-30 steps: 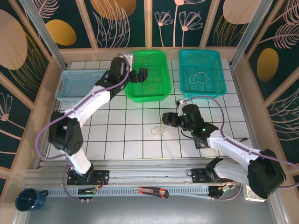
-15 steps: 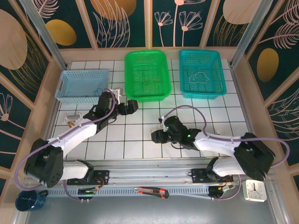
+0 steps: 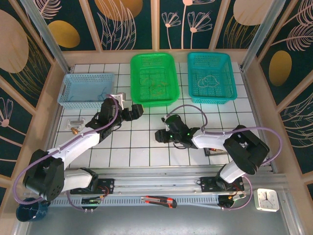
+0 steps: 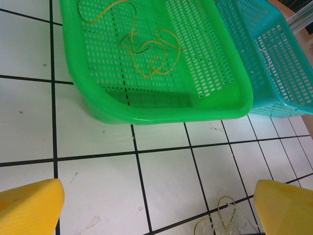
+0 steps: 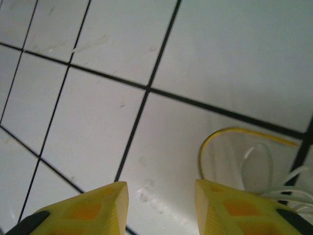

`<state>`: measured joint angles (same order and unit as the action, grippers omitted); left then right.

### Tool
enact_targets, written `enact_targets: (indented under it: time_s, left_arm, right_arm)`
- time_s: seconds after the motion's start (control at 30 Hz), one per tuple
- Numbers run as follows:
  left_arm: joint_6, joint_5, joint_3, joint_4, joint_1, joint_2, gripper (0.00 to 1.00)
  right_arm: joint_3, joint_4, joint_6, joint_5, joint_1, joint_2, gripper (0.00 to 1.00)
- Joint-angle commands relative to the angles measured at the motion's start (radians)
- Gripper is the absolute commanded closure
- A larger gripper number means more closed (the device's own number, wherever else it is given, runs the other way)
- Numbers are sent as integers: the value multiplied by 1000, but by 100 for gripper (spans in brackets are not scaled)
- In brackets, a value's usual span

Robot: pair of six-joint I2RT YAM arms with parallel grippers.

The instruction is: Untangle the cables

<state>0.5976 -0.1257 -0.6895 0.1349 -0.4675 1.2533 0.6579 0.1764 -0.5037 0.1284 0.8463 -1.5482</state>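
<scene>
1. Near edge. A cutter (image 3: 159,200), a mug (image 3: 29,209) and a clock (image 3: 267,199) lie in front of the 2 arm bases, well apart from the work.

2. Right tool (image 5: 159,191). The fingers stand partly spread over bare counter (image 5: 98,98) and pinch nothing. The tangle (image 5: 234,129) of cables lies on the counter, off the gap. It sits toward the finger at the right of the wrist view and is partly hidden behind that finger. 1 yellow strand loops out and runs sideways, roughly along the line joining the 2 fingers. At least 2 white strands lie just beside it. Judgement: the tool needs a shift toward that side before closing can catch a strand.

3. Left tool (image 3: 137,112). It is spread wide and empty. It hangs near the front of the green basket (image 3: 171,100), well apart from the tangle. The right arm is the nearer of the 2.

4. Far edge. 3 baskets stand in a row: blue basket (image 3: 68,98), green basket, teal basket (image 3: 230,95). The green basket holds at least 2 yellow cables (image 4: 146,49). The teal basket holds 1 whitish cable (image 3: 208,81). The blue basket shows a thin dark squiggle, too small to name.
</scene>
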Motion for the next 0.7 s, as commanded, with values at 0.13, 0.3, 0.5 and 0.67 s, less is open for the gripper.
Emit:
enact_targets:
  time_s: [0.13,0.3,0.5,0.67]
  left_arm:
    - [16,8,13,37,-3,-26,1]
    - [16,6,11,38,-3,-26,1]
    - [27,-44,19,44,-2,-16,1]
    - [29,-69,34,35,-14,-12,1]
  right_arm:
    - [65,-42,47,-21,-15,7,60]
    - [63,-75,54,-21,2,70,59]
    - [46,-117,51,-75,-10,167,59]
    - [37,-159,58,-141,-47,194,60]
